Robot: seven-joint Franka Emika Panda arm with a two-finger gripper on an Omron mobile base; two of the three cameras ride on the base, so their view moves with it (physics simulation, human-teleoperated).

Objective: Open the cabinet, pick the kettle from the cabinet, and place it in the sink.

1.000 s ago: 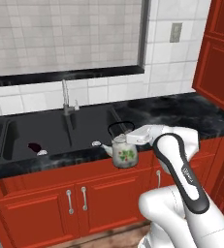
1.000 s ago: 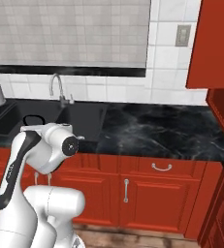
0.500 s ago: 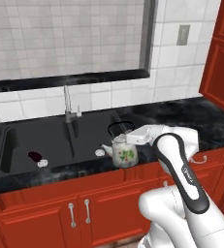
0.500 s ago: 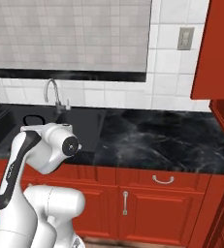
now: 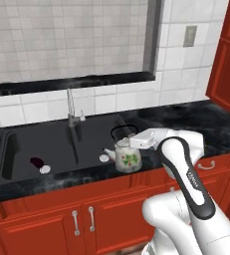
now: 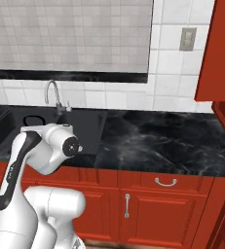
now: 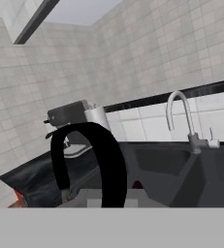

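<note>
Claw (image 5: 132, 143) is closed on the kettle's black hoop handle, holding the white floral kettle (image 5: 128, 158) at the front edge of the black sink (image 5: 57, 149), right of the faucet (image 5: 70, 107). Kettle looks lifted, maybe just above the right basin; hard to tell. Handle (image 7: 91, 162) looms close in hand view, black sink stretching to the right.

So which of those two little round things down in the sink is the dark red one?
The one farther left, lying deeper in the sink. The other disc beside it is pale grey-white and sits nearer the front edge.
</note>
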